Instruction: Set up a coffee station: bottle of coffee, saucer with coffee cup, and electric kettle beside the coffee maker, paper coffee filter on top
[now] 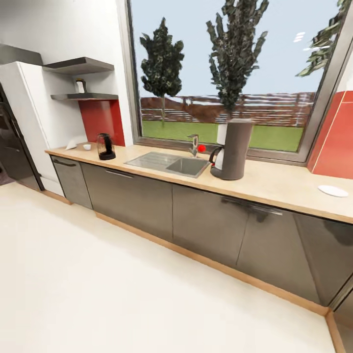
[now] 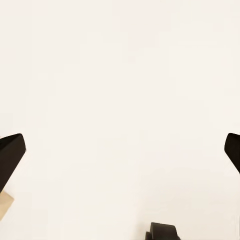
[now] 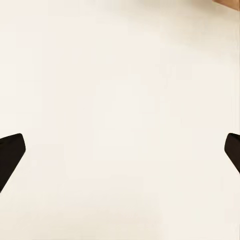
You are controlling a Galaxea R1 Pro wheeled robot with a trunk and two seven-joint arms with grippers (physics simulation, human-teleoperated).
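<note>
In the head view the tall grey coffee maker [image 1: 232,149] stands on the wooden countertop [image 1: 274,184] just right of the sink. A black electric kettle [image 1: 105,146] sits on the counter's left part. Beside it are a small white cup [image 1: 87,146] and a white paper filter [image 1: 71,144]. A white saucer [image 1: 333,190] lies on the counter at the far right. The bottle of coffee [image 1: 80,86] stands on the lower wall shelf [image 1: 84,96]. My left gripper [image 2: 120,150] and right gripper [image 3: 120,150] are both open over bare cream floor, holding nothing.
A steel sink [image 1: 169,163] with a faucet [image 1: 194,145] is set in the counter under a large window. Grey cabinets [image 1: 206,225] run below. A dark fridge [image 1: 12,147] stands at the far left. Wide cream floor [image 1: 122,294] lies before the cabinets.
</note>
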